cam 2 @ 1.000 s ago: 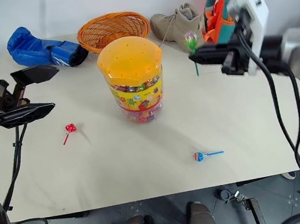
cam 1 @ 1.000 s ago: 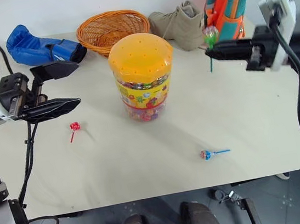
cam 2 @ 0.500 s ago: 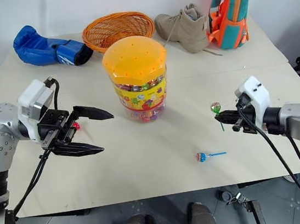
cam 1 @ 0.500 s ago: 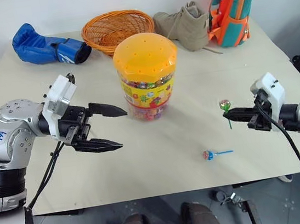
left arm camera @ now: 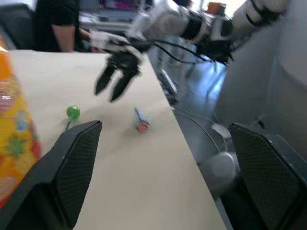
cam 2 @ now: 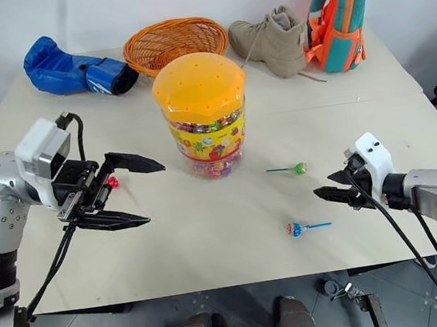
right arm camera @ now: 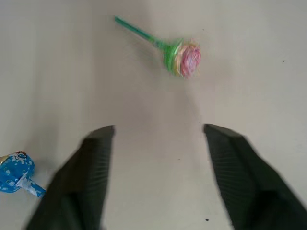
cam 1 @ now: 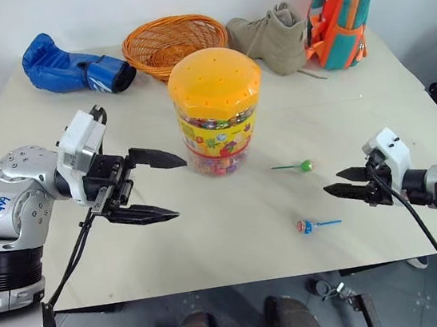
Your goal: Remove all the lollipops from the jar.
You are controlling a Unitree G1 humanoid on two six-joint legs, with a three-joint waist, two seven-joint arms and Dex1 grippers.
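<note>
The jar [cam 1: 218, 111], clear with an orange domed lid, stands upright mid-table. A green lollipop [cam 1: 306, 166] lies on the table to its right, just ahead of my right gripper [cam 1: 334, 182], which is open and empty low over the table. The right wrist view shows this green lollipop [right arm camera: 184, 56] beyond the spread fingers [right arm camera: 96, 177]. A blue-red lollipop [cam 1: 302, 226] lies nearer the front edge. A red lollipop [cam 2: 112, 181] lies left of the jar, partly behind my left gripper [cam 1: 165, 185], which is open, empty and points at the jar from the left.
Along the table's far side lie a blue boxing glove [cam 1: 69, 66], an orange wicker basket [cam 1: 175, 44], a tan boot [cam 1: 270, 36] and an orange-teal backpack [cam 1: 342, 2]. A person [left arm camera: 57, 24] stands beyond the table in the left wrist view.
My right gripper came down to the table, opened and let go of the green lollipop, which now lies on the table. My left gripper sank a little and stayed open.
</note>
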